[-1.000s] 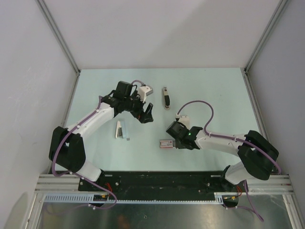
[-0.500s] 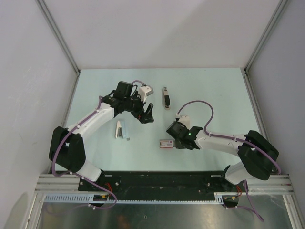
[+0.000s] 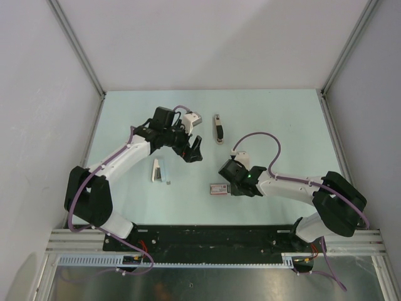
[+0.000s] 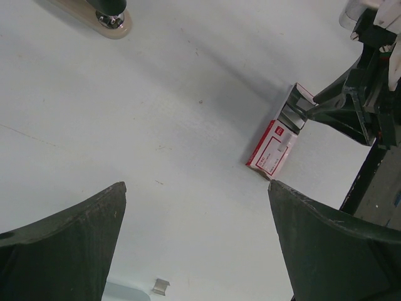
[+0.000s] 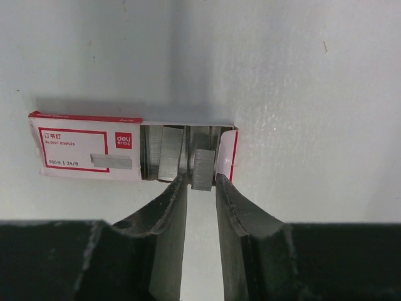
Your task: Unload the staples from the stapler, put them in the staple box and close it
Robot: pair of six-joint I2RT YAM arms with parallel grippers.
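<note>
The stapler (image 3: 218, 128) is a slim dark bar on a beige base, lying at the back middle of the table; its end shows in the left wrist view (image 4: 110, 17). My right gripper (image 3: 227, 185) is at the open end of the pink-and-white staple box (image 3: 218, 187). In the right wrist view the gripper (image 5: 200, 182) is part open at a short grey strip of staples (image 5: 203, 168) that sticks out of the box (image 5: 84, 153). My left gripper (image 3: 193, 150) hangs open and empty over bare table, left of the stapler; its jaws (image 4: 195, 184) are wide apart.
A white and light-blue object (image 3: 157, 170) lies left of the box, near the left arm. A tiny bent metal piece (image 4: 161, 286) lies beside its edge. The staple box (image 4: 276, 143) and the right gripper (image 4: 351, 106) show in the left wrist view.
</note>
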